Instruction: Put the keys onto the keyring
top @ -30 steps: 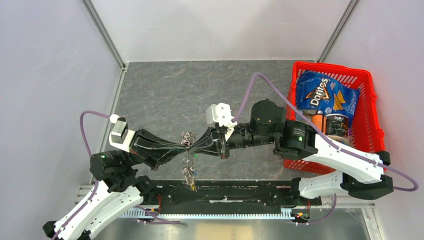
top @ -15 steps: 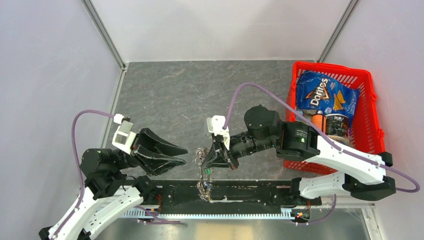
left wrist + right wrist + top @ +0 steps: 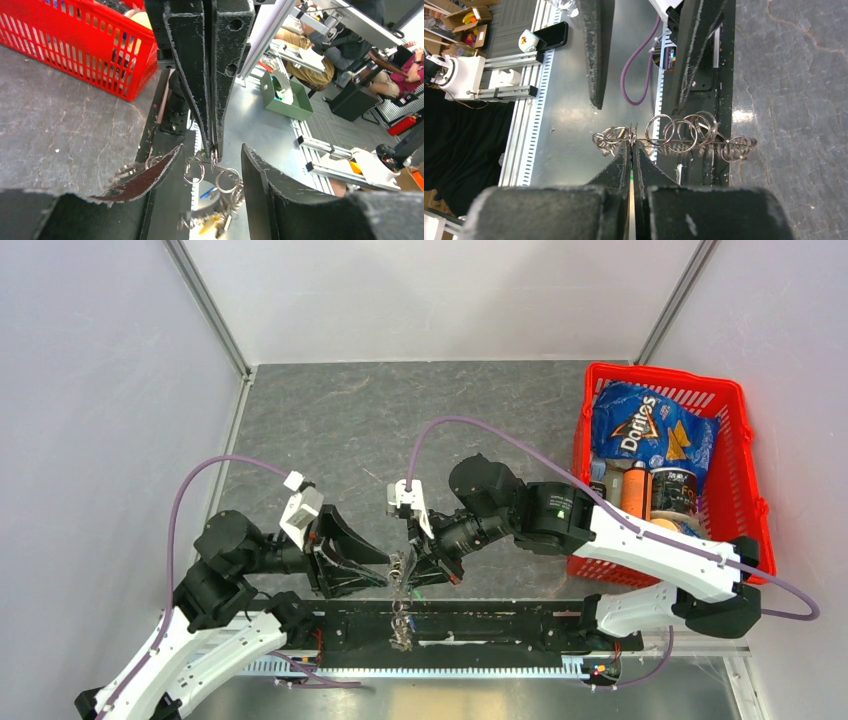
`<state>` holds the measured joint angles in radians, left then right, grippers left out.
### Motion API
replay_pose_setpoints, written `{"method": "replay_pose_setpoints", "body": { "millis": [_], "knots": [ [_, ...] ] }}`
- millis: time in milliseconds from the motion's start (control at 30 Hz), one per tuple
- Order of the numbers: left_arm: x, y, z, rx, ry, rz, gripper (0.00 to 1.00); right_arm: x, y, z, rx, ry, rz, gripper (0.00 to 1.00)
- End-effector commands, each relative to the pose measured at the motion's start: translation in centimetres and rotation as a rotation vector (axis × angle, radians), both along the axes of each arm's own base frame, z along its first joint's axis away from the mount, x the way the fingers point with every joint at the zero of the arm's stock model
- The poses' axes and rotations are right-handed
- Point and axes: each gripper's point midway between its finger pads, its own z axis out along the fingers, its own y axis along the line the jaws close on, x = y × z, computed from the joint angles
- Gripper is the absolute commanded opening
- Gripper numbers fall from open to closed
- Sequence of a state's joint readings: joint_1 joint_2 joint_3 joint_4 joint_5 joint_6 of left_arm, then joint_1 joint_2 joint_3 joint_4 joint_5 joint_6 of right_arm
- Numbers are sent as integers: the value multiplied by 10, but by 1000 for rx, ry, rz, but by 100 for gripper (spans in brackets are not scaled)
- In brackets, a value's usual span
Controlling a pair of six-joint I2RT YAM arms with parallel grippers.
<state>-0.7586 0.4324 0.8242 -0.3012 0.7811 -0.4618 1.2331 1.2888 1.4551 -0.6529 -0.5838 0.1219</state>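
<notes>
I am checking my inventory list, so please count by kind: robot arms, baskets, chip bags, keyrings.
robot arms: 2
red basket: 1
chip bag: 1
keyring: 1
Total: 5

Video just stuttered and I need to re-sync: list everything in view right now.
keyring: one, silver rings strung on a wire, held above the table's near edge
green key: one, only a green sliver shows at the right fingertips
table: one, grey stone pattern
basket: one, red, table's right side
Doritos bag: one, blue, in the basket
bottle: one, orange, in the basket
can: one, dark, beside the bottle
left gripper: black, open, fingers flanking the keyring
right gripper: black, shut on the keyring
</notes>
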Motion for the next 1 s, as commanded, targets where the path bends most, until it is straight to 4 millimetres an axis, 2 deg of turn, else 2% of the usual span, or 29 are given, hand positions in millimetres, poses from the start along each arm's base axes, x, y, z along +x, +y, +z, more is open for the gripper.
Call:
{"method": "replay_pose_setpoints", "body": {
  "millis": [0,300,467,667,967],
  "knots": [
    [-7,1,-8,38,-17,-52,53,-1,6,14,57,27,-1,0],
    [-5,-5,-21,102,43,-81,54,6,15,17,65,17,-26,0],
    [-5,-6,-20,98,36,-84,54,9,18,16,61,12,-31,0],
    [-6,-8,-22,109,50,-113,47,12,20,20,78,3,-46,0],
    [-7,-8,-29,126,62,-122,43,17,18,23,85,-5,-67,0]
  ]
}}
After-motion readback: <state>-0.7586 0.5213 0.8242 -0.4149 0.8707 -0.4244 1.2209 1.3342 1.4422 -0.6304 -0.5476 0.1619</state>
